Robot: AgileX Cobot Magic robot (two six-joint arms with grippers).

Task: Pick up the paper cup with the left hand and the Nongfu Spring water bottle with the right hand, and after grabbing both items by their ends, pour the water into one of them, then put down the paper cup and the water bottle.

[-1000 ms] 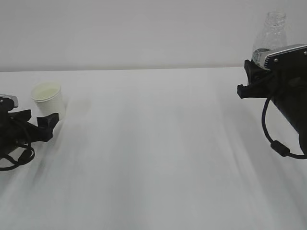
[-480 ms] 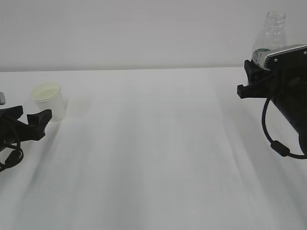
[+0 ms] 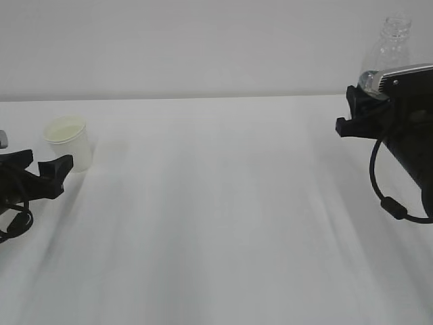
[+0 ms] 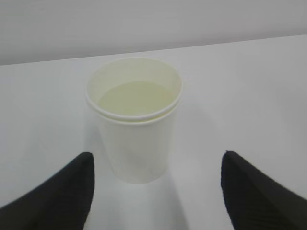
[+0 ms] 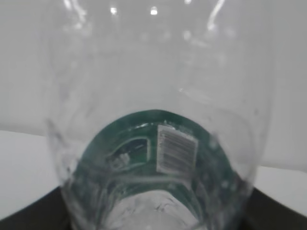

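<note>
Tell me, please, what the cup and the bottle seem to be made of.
The paper cup: probably matte white paper, given its rolled rim, dull cream inside and lack of shine. The water bottle: likely thin clear plastic, glossy, with highlights and a green printed label showing through.

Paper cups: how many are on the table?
1. The paper cup stands upright on the table, at its left side, in front of the open left gripper. The wrist view shows a doubled rim, possibly two nested.
</note>
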